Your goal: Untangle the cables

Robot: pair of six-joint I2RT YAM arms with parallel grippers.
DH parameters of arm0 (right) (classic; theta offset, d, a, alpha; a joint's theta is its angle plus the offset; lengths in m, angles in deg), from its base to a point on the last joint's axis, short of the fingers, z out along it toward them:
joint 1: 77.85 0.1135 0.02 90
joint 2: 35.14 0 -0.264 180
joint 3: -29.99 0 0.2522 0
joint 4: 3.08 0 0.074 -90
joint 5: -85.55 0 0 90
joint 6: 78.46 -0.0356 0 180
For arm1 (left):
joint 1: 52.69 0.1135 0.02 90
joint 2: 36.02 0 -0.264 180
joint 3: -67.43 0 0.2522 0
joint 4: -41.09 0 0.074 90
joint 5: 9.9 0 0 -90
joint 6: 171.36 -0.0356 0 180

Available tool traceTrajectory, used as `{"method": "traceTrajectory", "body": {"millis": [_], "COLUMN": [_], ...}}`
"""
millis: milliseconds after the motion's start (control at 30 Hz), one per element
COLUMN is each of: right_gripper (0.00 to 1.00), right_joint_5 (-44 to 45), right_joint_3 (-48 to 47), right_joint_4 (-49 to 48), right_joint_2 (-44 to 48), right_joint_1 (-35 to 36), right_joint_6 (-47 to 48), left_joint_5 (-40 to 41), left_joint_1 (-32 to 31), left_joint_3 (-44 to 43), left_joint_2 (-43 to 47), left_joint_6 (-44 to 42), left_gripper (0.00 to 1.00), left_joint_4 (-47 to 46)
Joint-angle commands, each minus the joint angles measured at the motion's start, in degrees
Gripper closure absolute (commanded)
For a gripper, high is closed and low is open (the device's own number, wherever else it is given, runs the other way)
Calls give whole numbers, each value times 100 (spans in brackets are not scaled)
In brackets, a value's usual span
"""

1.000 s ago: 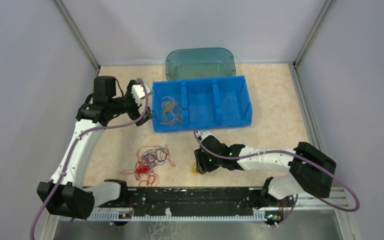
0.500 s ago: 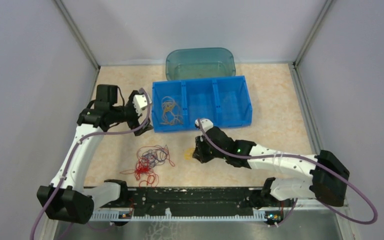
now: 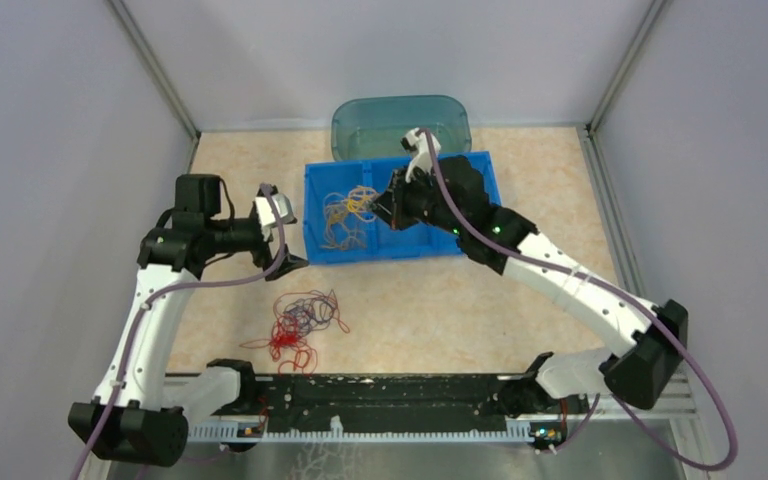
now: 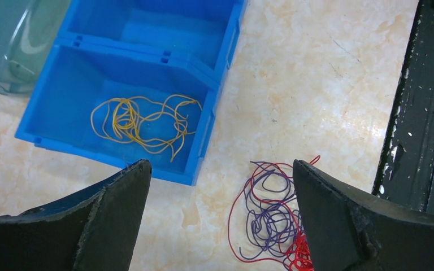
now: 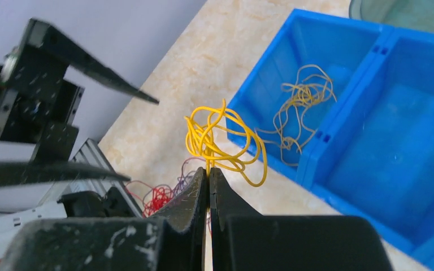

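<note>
Blue bin [image 3: 410,247] with three boxes taken as the marker for every place below. Left of the bin, just by its left wall: left gripper [image 4: 220,166], fingers wide apart, nothing between them. Looks down from there at both the bin and the mess, likely waiting for a turn to pick. In front of the bin's left end, down on the pale stone-look table [image 3: 440,310]: tangled clump of cables [image 3: 298,325], red and purple strands looped through each other, well apart from both grippers. Not sorted yet. Inside the bin's left box: thin yellow cables [image 4: 127,119] lying loose on the floor, so probably the box kept for yellow ones. Over the bin, about where the left box meets the middle one: right gripper [image 5: 208,169], fingers pressed tight together on one strand of a curly yellow cable bundle [image 5: 206,138]. Held clear of the table so the loops catch on nothing. Probably meant to go in with the other yellow ones. Behind the bin: see-through teal tub [image 3: 400,120], right up against the back wall or nearly so, cannot tell which.
</note>
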Motion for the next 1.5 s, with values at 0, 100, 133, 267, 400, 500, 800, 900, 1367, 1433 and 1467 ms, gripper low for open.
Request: {"method": "traceTrajectory", "body": {"millis": [0,100,133,267,400,500,800,900,1367,1433,1467], "right_gripper": [100,100,100,100,100,100,26,9,17,20,21], "right_joint_5": [-238,-56,53,384,651,679,1004,820,-379,-495,-595], "right_joint_3": [-717,-1131,-1303,-1707,-2224,-2701,-2919,-2003,1672,1799,1816], "right_joint_4": [-101,-261,-307,-519,-570,-520,-847,-1383,-2553,-2706,-2755], "right_joint_2": [-947,-1627,-1854,-2655,-3320,-3800,-4000,-3399,-1590,-1734,-1838], "right_joint_1": [-101,-124,-124,-132,-130,-150,-127,-111,1097,1183,1238], "right_joint_6": [253,358,430,923,1340,1376,1559,1571,877,699,655], "left_joint_5": [-334,-237,-211,-139,-118,-52,169,240,138,76,55], "left_joint_1": [41,43,43,43,39,39,44,60,557,564,557], "left_joint_3": [103,69,63,110,115,169,224,250,-39,-79,-94], "left_joint_2": [300,292,298,364,343,336,281,241,-100,-56,-47], "left_joint_6": [-85,37,50,18,-119,-173,-179,-114,-231,-214,-204], "left_gripper": [0,0,0,0,0,0,0,0,0,0,0], "left_joint_4": [-157,-163,-162,-159,7,20,9,-121,-222,-229,-230]}}
